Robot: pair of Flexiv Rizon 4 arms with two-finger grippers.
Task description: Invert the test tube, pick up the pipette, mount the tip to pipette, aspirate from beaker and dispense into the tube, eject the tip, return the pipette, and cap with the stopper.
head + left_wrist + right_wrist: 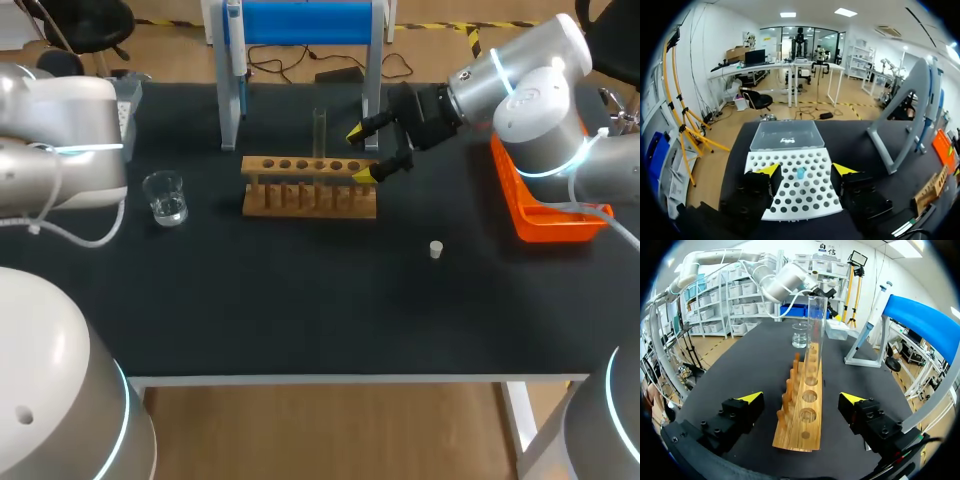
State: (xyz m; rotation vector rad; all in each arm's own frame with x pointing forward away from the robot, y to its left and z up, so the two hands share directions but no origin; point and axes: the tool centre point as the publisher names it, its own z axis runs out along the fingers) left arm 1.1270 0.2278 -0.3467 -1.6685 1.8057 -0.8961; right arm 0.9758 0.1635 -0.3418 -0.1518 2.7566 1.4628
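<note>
A clear test tube [320,132] [816,325] stands upright in the wooden rack [310,186] [802,415]. My right gripper [360,154] [802,397] is open at the rack's right end, one finger on each side of it, the tube farther ahead. My left gripper [805,170] hovers open over the white tip rack [790,192]; a single blue tip [801,173] stands between its fingers, untouched. The pipette [234,40] [875,310] hangs on the blue-topped stand [300,22]. The beaker [165,197] [800,335] holds some water. The white stopper [436,249] lies alone on the mat.
An orange tray [545,218] sits at the table's right edge under my right arm. The tip box's clear lid [786,135] lies just beyond the tip rack. The stand's grey legs [900,115] rise beside the left gripper.
</note>
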